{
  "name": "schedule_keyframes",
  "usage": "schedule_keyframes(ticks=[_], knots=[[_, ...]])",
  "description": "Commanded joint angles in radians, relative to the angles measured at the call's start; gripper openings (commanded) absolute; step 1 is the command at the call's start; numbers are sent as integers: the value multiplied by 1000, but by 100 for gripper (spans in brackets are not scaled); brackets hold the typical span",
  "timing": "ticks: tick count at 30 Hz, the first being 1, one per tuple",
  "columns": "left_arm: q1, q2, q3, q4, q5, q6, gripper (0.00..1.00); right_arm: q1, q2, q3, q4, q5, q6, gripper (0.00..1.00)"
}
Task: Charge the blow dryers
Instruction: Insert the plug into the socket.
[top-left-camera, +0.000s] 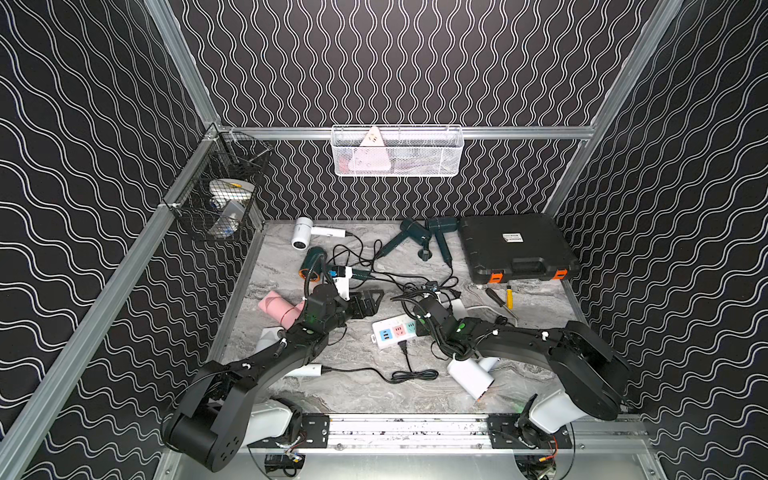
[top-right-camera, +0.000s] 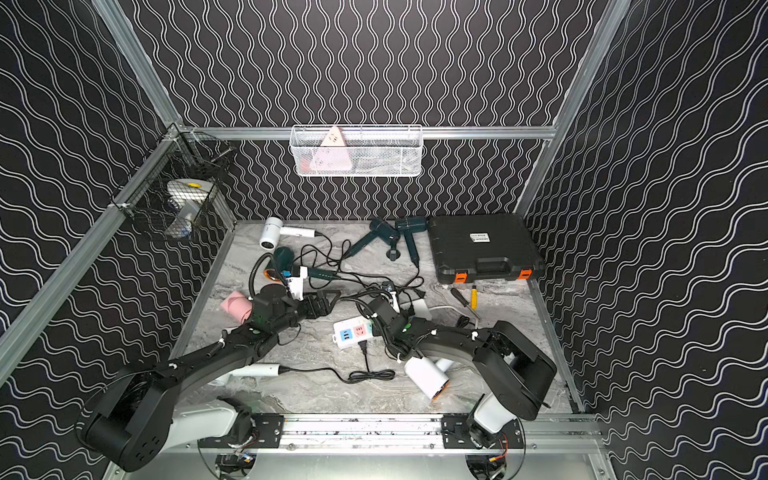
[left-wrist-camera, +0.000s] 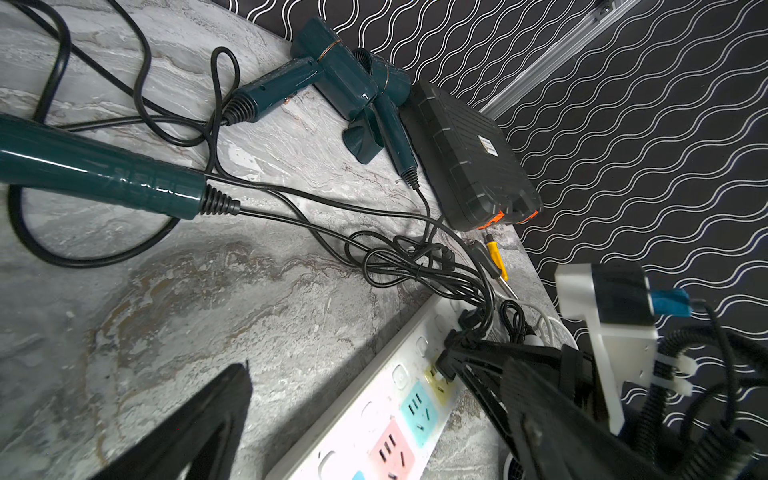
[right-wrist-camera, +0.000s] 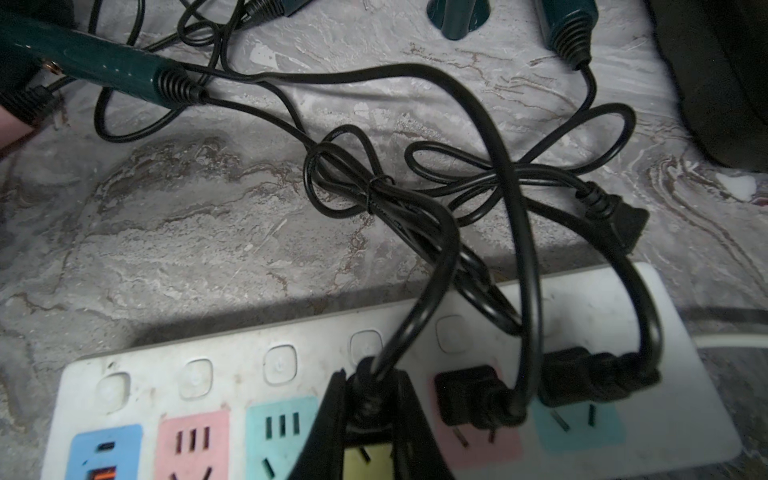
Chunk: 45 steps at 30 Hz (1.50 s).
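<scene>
Behind the left pincer (top-left-camera: 371, 304), copper-ringed teal blow dryer (top-left-camera: 316, 257), handle lengthwise rightward.

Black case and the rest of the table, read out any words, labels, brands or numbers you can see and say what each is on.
Nothing here can be read.
The white sticker on the black case: dark print, too blurred to read.
The dark teal blow dryer, on its handle: raised marks, illegible.
A black cord: faint print, too small to read.
The power strip: no lettering that I can see.
</scene>
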Motion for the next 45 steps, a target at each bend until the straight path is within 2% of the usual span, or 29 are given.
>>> schedule_keyframes(ticks=[1,16,28,33,40,45], knots=[[2,-4,-3,4,-7,20,99,5,-1,-19,-73,-10,27,0],[3,-12,-8,3,-12,23,99,18,-12,-42,-56,24,8,0],[4,-17,-8,-1,-14,24,99,18,38,12,-24,59,-44,0],[4,-15,-8,1,-13,24,99,18,3,-18,-25,45,-33,0],[4,-15,-8,-1,-16,24,99,20,-44,-75,-21,-43,-11,0],[3,-19,-3,-17,-25,29,99,23,-38,-119,33,-42,0,0]])
